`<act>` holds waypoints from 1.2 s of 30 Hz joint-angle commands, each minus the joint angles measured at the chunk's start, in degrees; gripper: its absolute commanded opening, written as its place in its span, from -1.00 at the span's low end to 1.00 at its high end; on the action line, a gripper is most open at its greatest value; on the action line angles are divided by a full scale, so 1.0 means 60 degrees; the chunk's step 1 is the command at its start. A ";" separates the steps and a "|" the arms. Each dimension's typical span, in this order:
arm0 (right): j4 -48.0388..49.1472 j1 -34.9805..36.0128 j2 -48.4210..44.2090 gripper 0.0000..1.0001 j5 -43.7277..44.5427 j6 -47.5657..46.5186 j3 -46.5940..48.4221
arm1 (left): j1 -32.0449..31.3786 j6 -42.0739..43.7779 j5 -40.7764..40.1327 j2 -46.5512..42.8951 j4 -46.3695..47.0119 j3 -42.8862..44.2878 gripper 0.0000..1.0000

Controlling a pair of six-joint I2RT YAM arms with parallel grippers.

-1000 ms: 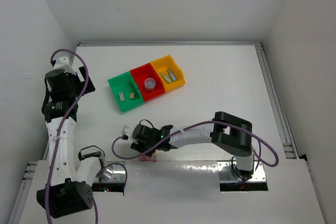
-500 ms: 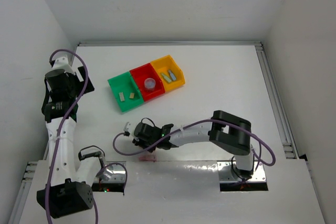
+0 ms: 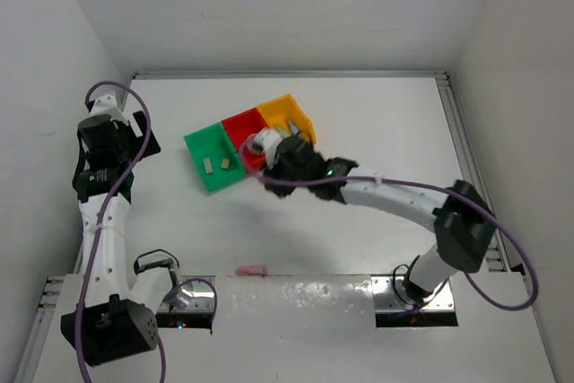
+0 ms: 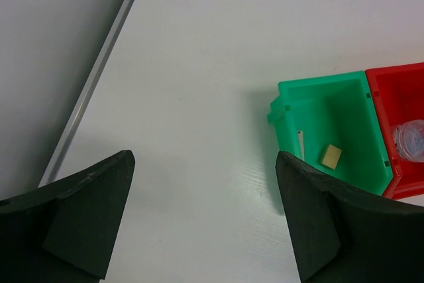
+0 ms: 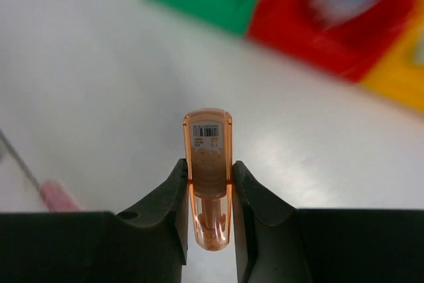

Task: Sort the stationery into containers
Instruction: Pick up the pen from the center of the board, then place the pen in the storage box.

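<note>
Right gripper point(image 5: 209, 171) clamped on orange stick point(image 5: 208, 144), pinching lower half so barcode end stands free for dropping; I hover it close by red bin point(image 3: 239, 123) and yellow bin point(image 3: 283, 102); yellow one holds other sticks point(image 3: 289, 123), so probably my target; pink stick point(image 3: 252, 270) waits near table point(image 3: 377, 132) front edge; left gripper point(image 4: 204, 164) spread wide, empty, parked aside.
</note>
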 commanded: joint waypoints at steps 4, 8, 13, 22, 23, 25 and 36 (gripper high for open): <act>-0.0020 -0.2882 0.0009 -1.00 -0.0136 -0.0183 0.2531 | 0.0130 0.0066 0.0351 0.0374 0.0690 -0.0009 0.71; -0.0197 -0.4128 0.1901 -1.00 -0.0604 -0.0328 0.4565 | 0.0334 0.0154 0.0615 0.0580 0.0617 0.0035 0.71; -0.0344 -0.4555 0.3980 -1.00 -0.0604 -0.0432 0.6341 | 0.0802 0.0140 0.0732 0.0887 0.0602 0.0006 0.70; 0.0798 -0.4233 0.5199 -1.00 -0.0356 -0.0564 0.6519 | 0.1286 0.0110 0.1025 0.1209 0.0734 -0.0257 0.69; 0.0886 -0.4248 0.5505 -1.00 -0.0138 -0.0491 0.6534 | 0.1316 0.0110 0.1011 0.1239 0.0719 -0.0243 0.69; 0.1106 -0.4335 0.5785 -1.00 0.0083 -0.0388 0.6622 | 0.1331 0.0125 0.1010 0.1254 0.0705 -0.0228 0.69; 0.1194 -0.4307 0.6198 -0.39 -0.0135 -0.0431 0.6857 | 0.1331 0.0184 0.0893 0.1429 0.0719 -0.0155 0.69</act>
